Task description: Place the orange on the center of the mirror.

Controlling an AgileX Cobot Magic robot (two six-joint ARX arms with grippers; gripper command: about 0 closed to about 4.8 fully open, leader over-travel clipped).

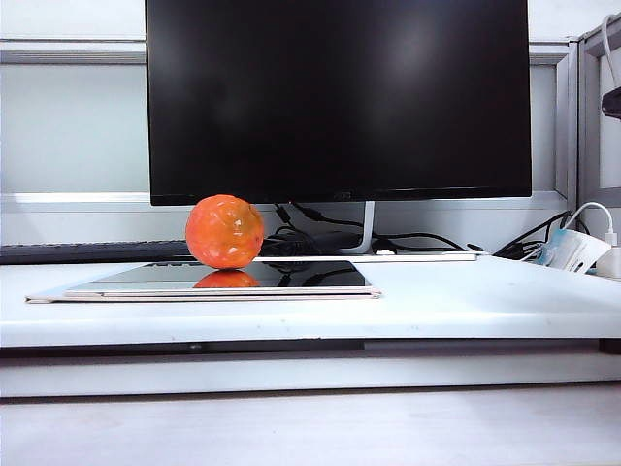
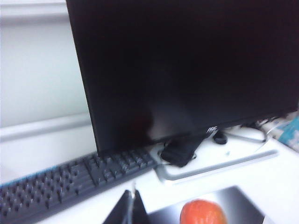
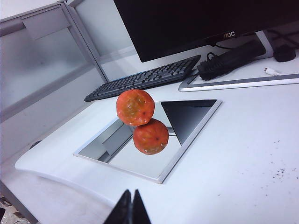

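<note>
A white counter [image 1: 466, 301] in an office cubicle carries a large black monitor [image 1: 338, 97] at the far side, a black keyboard [image 3: 145, 78] to the far left and a tangle of cables [image 1: 320, 233] by the monitor's foot.

The mirror [image 1: 320, 277] lies flat on the counter in front of the monitor, toward the left. The orange [image 1: 224, 231] sits on the glass, its reflection directly under it. In the right wrist view it rests roughly mid-panel, perhaps slightly toward the far-left edge. The placing looks done; at most a small centring nudge could be left, and the exterior view is too shallow to settle that.

The orange is round, so it has no real long axis or facing. The mirror's long axis runs left to right in the exterior view, face up.

The left end effector [image 2: 132, 207] is nearly closed and empty, its fingertips almost together, near the mirror's near-left side and apart from the fruit. The right end effector [image 3: 131, 207] is closed on nothing, hanging over the near part of the counter, well apart from the mirror. Only a dark tip of the right one shows in the exterior view, at the right edge.
</note>
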